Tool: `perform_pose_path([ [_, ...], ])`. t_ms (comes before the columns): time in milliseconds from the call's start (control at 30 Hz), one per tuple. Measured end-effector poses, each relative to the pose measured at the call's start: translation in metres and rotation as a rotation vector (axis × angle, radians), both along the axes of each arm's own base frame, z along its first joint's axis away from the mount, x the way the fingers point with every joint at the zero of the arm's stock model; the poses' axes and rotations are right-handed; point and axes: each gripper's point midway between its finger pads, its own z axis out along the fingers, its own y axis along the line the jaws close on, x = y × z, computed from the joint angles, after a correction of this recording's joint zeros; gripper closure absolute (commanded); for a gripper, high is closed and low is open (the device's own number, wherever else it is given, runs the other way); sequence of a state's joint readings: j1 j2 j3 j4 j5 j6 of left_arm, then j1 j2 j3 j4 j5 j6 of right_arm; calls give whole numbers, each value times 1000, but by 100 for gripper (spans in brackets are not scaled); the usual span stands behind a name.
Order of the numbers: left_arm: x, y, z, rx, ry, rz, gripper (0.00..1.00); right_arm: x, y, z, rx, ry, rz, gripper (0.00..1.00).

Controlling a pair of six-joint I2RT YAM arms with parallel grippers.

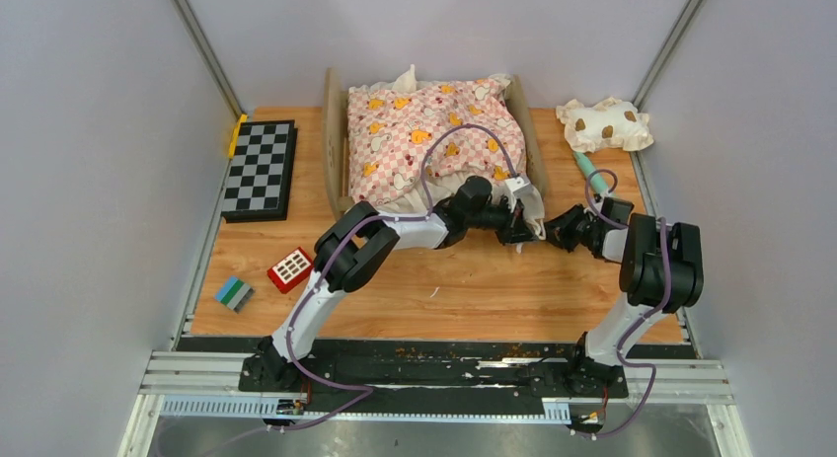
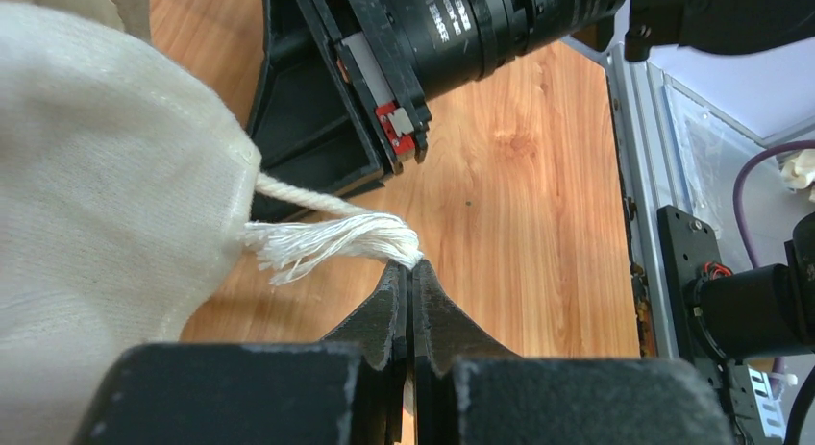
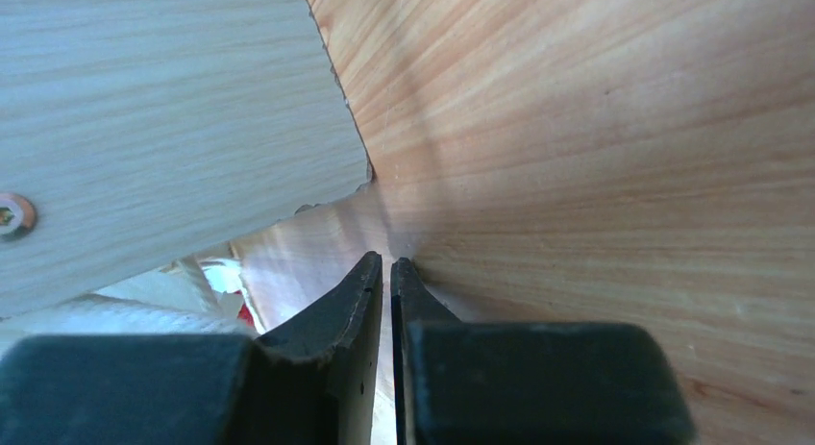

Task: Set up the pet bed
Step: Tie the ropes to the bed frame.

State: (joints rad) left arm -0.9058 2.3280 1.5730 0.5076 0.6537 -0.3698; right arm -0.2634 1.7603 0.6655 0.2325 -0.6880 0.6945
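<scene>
On the top camera I have the bed (image 1: 334,151) at the far middle of the table (image 1: 474,289), its wood sides showing on either side of the pink cushion (image 1: 429,131) that lies in it. The left gripper (image 1: 523,212) is at the bed's near right corner, where pale fabric hangs out from under the cushion. The right gripper (image 1: 551,230) is just beside it to the right, low over the table. A spotted pillow (image 1: 604,123) lies at the far right, well apart from the bed, with a teal stick (image 1: 584,164) near it. On the left I see a checkerboard (image 1: 259,169), a red block (image 1: 290,269) and a green-and-blue block (image 1: 234,293).

On the left wrist camera the jaws are pressed together, and the frayed white tassel (image 2: 336,241) of a cord runs to their tips and is pinched there. The cord comes out of cream fabric (image 2: 96,176) that fills the left of the view. The black body of the right gripper sits just beyond, above bare table.

On the right wrist camera my jaws are all but together, with only a thin slit between them and nothing in it. The tips sit low by the table, right beside a light wood panel (image 3: 144,128) of the bed at upper left. A screw head (image 3: 10,214) shows at the panel's left edge, and some white fabric shows below the panel.
</scene>
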Motion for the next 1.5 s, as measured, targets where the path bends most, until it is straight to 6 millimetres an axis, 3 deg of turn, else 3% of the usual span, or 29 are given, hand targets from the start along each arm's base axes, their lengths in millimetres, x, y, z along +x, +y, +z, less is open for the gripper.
perform_pose_path([
  [367, 8, 4, 6, -23, 15, 8, 100, -17, 19, 6, 196, -38, 16, 93],
  [1133, 5, 9, 2, -16, 28, 6, 100, -17, 20, 64, 373, -319, -21, 89],
  [1267, 5, 9, 2, -16, 28, 5, 100, -17, 20, 64, 403, -337, -19, 86],
  [1500, 6, 10, 2, -16, 31, 6, 100, -18, 21, 72, 406, -376, -8, 68],
])
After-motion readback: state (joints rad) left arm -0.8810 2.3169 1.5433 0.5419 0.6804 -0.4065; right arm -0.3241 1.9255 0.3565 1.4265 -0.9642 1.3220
